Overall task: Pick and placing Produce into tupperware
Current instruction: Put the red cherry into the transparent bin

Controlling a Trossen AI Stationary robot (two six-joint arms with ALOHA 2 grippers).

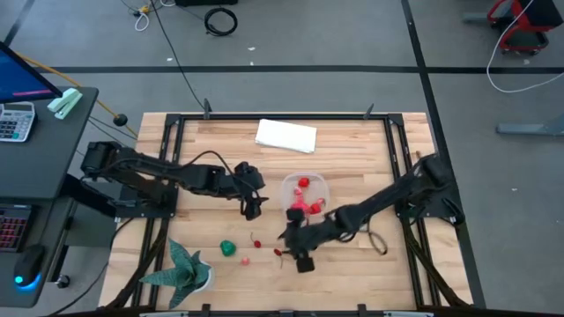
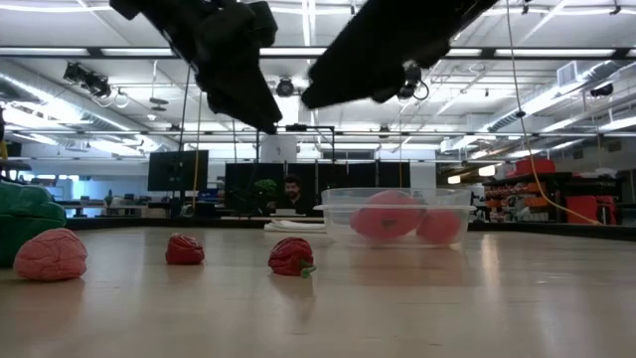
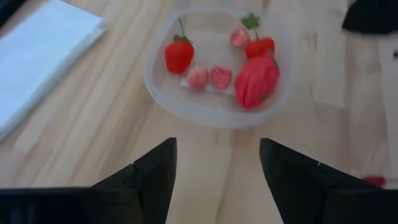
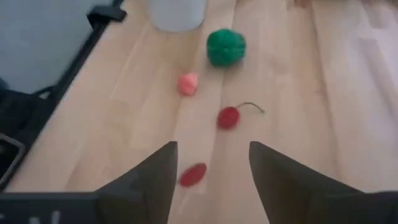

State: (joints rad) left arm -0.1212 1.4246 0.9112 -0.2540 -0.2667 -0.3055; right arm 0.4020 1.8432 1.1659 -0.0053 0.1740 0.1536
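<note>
The clear tupperware (image 1: 304, 187) stands mid-table and holds a strawberry (image 3: 179, 55), small pink bits (image 3: 209, 77) and a larger red piece (image 3: 256, 81). On the wood near it lie a green piece (image 4: 226, 47), a pink bit (image 4: 187, 83), a red stemmed cherry (image 4: 228, 117) and a red bit (image 4: 193, 174). My left gripper (image 1: 254, 210) hovers open and empty left of the tupperware (image 3: 211, 106). My right gripper (image 1: 289, 246) hovers open and empty above the red bit (image 1: 280, 253), on the tupperware's near side.
A white folded cloth (image 1: 285, 136) lies near the far edge. A spiky teal plant in a pot (image 1: 181, 269) stands at the near left corner. Black frame rails (image 1: 167, 167) run along the table's left and right sides. Bare wood spreads right of the tupperware.
</note>
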